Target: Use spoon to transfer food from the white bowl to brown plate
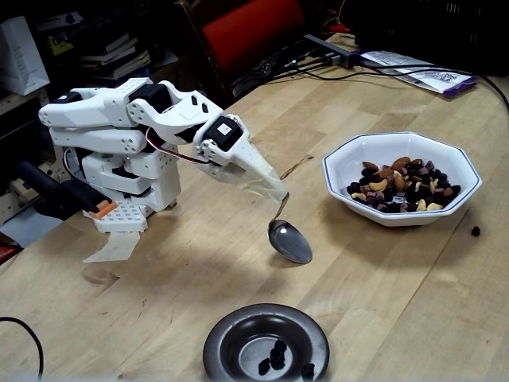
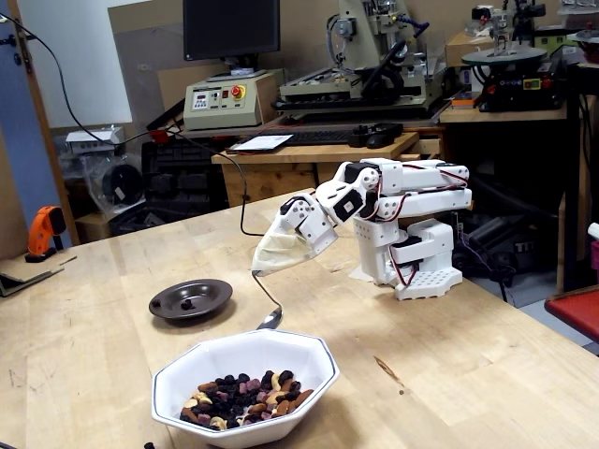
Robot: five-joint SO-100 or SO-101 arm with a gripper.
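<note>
Big wooden desk carries everything. White arm sits at the left in a fixed view, base bolted near the desk edge, upper links folded low & reaching out toward mid-desk.

White bowl, octagonal w/ thin blue rim, stands at the right in that view; in the other fixed view it's in the foreground. Food is piled inside it: tan nuts mixed w/ dark purple-black bits. One dark bit lies loose on the desk just right of the bowl.

Brown plate is at the bottom edge in a fixed view, well apart from the bowl; a few dark pieces sit in its sunken centre.

Gripper is shut, wrapped in a pale cover, with the spoon handle sticking out from its tip. Spoon hangs down from it, handle steep, oval end low over bare desk between bowl & plate, closer to the plate in that view. Spoon looks empty. In the other fixed view the spoon end shows just behind the bowl's far rim.
</note>
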